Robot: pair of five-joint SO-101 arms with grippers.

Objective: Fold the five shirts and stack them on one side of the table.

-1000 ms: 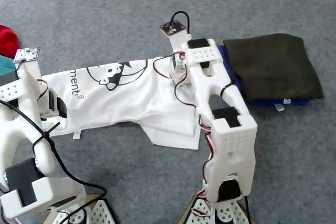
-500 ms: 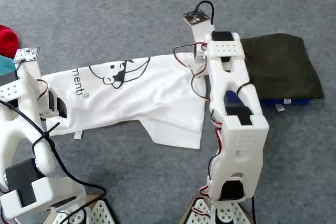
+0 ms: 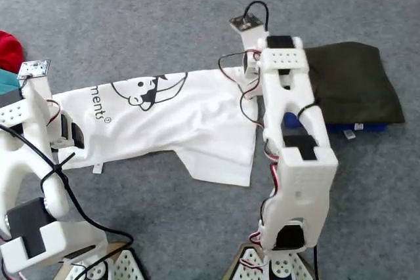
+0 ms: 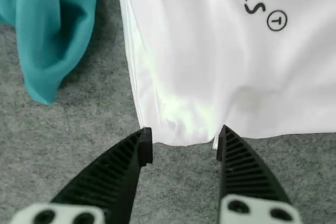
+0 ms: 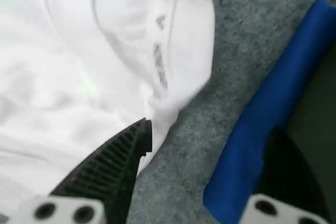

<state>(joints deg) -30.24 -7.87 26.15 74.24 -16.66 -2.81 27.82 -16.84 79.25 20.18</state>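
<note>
A white shirt [image 3: 170, 119] with a black print lies spread across the middle of the table. My left gripper [image 3: 67, 137] sits at its left edge. In the left wrist view it is open [image 4: 184, 137], with the shirt's hem [image 4: 184, 103] lying between the fingertips. My right gripper [image 3: 248, 77] is at the shirt's far right corner and stands open [image 5: 210, 129]. One finger [image 5: 126, 150] rests over the white hem [image 5: 173, 66], the other by the blue shirt [image 5: 273, 98]. A folded dark green shirt [image 3: 348, 83] lies on the folded blue one [image 3: 367, 126] at the right.
A teal cloth [image 4: 50, 30] lies close beside the left gripper, and shows at the table's left edge [image 3: 6, 80] under a red cloth [image 3: 9, 50]. Bare grey felt [image 3: 164, 24] covers the far side and the front middle.
The right arm has swung right toward the folded stack, drawing the shirt's right corner with it and flattening the cloth. The left arm has stayed put.
</note>
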